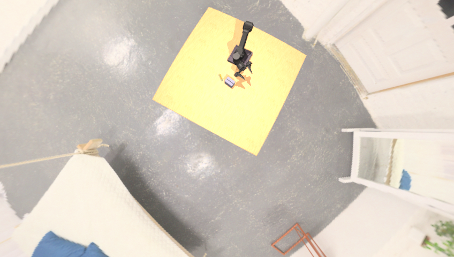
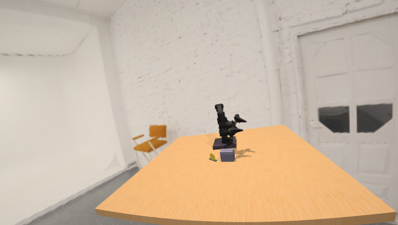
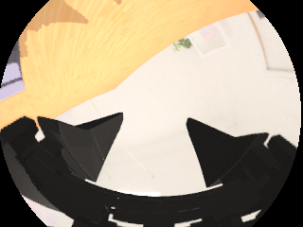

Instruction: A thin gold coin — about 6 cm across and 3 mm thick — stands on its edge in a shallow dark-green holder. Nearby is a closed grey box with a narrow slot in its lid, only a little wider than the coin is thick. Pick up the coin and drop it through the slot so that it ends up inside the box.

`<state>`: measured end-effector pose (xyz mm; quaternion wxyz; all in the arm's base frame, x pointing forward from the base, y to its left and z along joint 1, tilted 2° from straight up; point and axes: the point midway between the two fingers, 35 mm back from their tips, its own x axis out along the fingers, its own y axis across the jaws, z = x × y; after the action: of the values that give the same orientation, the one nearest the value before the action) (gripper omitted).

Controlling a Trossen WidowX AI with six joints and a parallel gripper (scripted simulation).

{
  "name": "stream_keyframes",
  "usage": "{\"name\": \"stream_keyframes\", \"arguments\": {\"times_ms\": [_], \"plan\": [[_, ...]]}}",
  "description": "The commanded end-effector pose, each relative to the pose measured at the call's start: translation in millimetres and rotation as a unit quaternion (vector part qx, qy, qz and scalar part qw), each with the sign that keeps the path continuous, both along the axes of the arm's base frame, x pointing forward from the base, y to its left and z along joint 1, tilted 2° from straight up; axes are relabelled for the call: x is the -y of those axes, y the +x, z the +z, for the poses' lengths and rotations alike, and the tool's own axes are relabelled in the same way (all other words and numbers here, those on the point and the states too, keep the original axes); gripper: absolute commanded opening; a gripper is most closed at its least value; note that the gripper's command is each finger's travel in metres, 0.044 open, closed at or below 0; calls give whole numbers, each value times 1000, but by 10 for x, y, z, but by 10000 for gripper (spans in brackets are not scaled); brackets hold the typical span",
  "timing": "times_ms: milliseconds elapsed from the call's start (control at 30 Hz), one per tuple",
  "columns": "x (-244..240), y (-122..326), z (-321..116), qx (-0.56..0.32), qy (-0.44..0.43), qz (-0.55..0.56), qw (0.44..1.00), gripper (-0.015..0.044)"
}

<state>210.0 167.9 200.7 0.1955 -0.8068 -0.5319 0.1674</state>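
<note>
The gold coin (image 1: 220, 76) (image 2: 212, 156) stands on edge in the dark-green holder (image 2: 215, 160). The closed grey box (image 1: 229, 82) (image 2: 227, 156) (image 3: 14, 88) is beside it, with a dark slot line across its lid. In the wrist view only part of the box shows, at the left edge. My gripper (image 1: 248, 75) (image 2: 244, 125) (image 3: 155, 117) is open and empty. It hangs above the table, off the side of the box away from the coin, with its fingers pointing outward rather than down. The coin and holder are out of the wrist view.
The arm's dark base (image 1: 232, 58) (image 2: 219, 143) stands on the wooden table (image 1: 222, 118) (image 2: 223, 192), behind the box and coin in the exterior view. The arm and fingers cast shadows on the table. An orange chair (image 2: 157, 131) stands off the table.
</note>
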Motion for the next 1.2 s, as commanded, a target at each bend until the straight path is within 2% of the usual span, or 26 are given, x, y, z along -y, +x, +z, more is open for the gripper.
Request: {"name": "stream_keyframes", "arguments": {"times_ms": [0,100,233,267,367,467,667,867,933,1167], "plan": [[8,26,-1,-10,1,-5,1000,374],[149,376,-42,-153,16,-86,984,295],[489,851,-188,-373,52,-233,897,190],[590,940,-234,-420,63,-270,864,164],[935,1124,-380,-541,96,-381,743,161],[1306,1179,-514,-625,129,-487,597,161],[1838,1066,-627,-678,167,-618,362,161],[2287,819,-610,-660,187,-712,147,161],[2322,795,-603,-656,188,-719,130,161],[2315,820,-601,-656,188,-719,130,161]]}}
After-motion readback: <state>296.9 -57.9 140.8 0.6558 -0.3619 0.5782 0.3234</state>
